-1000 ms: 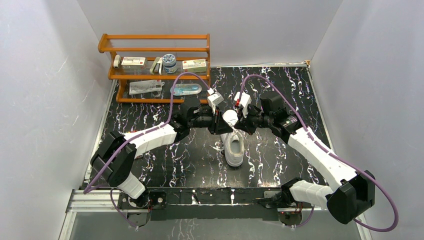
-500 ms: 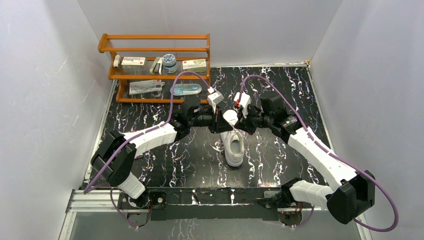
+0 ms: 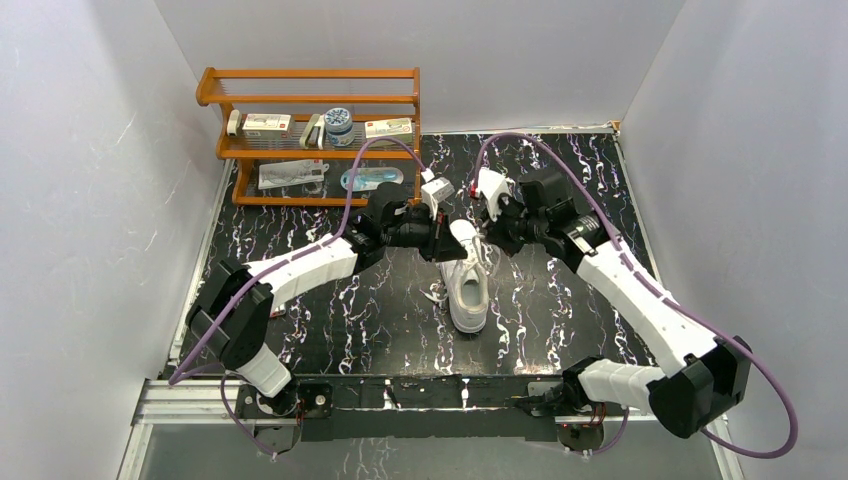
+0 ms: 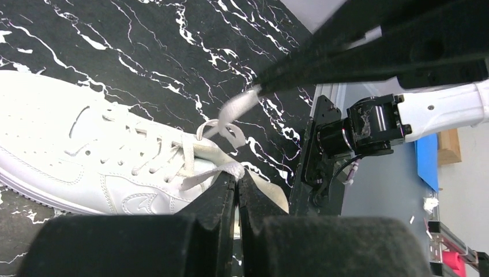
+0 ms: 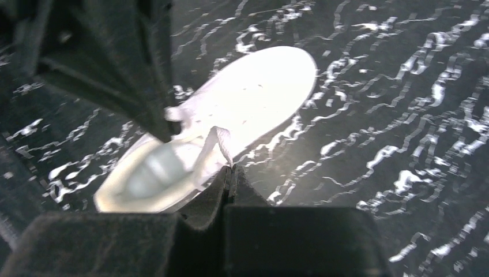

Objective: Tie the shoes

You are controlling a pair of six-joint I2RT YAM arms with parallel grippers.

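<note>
No text, number or brand is legible anywhere; the small boxes (image 3: 266, 124) on the wooden rack (image 3: 310, 75) at eleven o'clock carry printed labels, too small to read; the white sneaker (image 4: 69, 144) bears only a stitched curved mark on its side, no lettering.

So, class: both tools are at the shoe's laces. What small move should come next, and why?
Probably pull the tools apart sideways: the left tool and right tool are each shut on a lace, and the crossing over the shoe looks slack.
</note>
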